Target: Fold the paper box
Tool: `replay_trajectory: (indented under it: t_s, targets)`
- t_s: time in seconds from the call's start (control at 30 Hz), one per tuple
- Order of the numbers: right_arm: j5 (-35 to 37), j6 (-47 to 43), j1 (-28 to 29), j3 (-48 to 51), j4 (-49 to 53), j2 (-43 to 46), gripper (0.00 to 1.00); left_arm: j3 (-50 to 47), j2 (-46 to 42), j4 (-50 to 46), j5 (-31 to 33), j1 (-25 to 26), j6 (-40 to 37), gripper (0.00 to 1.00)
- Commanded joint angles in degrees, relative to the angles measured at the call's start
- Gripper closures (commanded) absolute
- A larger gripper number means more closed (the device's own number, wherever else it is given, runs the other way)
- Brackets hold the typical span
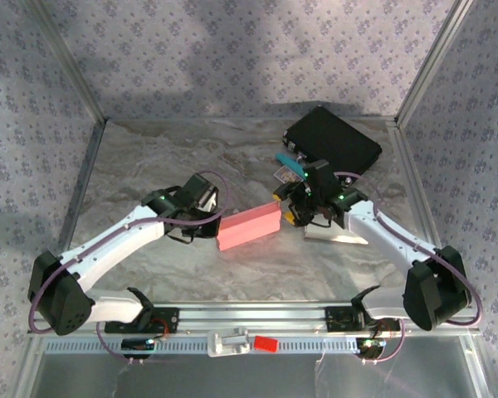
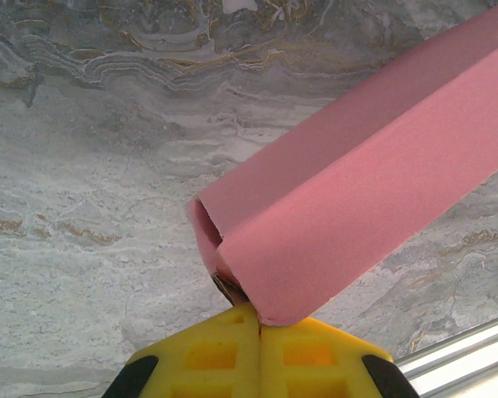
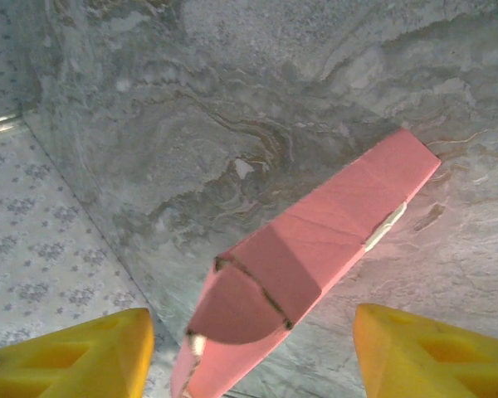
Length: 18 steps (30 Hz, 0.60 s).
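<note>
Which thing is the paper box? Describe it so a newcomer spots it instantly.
On the marble table, look at the middle. The box is the long pink slab there, its left end pinched by the left gripper. Its neighbour, the case behind, is black.

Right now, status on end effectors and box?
Left end effector shut on end of pink paper box. Right end effector open, astride its other end. Black case behind, apart.

No text, label or number can be read.
</note>
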<state>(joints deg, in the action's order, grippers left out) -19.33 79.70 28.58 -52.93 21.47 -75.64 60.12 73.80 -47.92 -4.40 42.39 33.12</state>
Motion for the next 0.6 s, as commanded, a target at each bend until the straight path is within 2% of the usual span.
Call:
replay_trajectory:
  t_s: [0.0,0.23,0.33,0.47,0.57]
  targets:
    - [-1.16,1.73,-0.34,2.13,-1.94,-1.28,0.39,-1.43,2.75,-4.43,0.81,0.43,0.93,1.00]
    - [-1.06,-0.86,-0.51,3.51,-0.66,-2.65,0.47,-0.71,2.18,-4.18,0.11,0.41,1.82,0.97]
    - [-0.88,-1.63,-0.54,4.34,-0.40,-2.93,0.54,-0.46,-0.09,-3.24,-0.90,-0.15,3.64,0.85]
    - [-0.47,-2.56,-0.54,4.84,0.23,-2.94,0.57,-0.88,-5.02,-0.07,-5.45,-2.25,7.93,0.73]
    - [-0.53,-2.83,-0.69,4.85,0.36,-3.20,0.58,-2.87,-10.20,3.59,-9.05,-5.55,14.82,0.63]
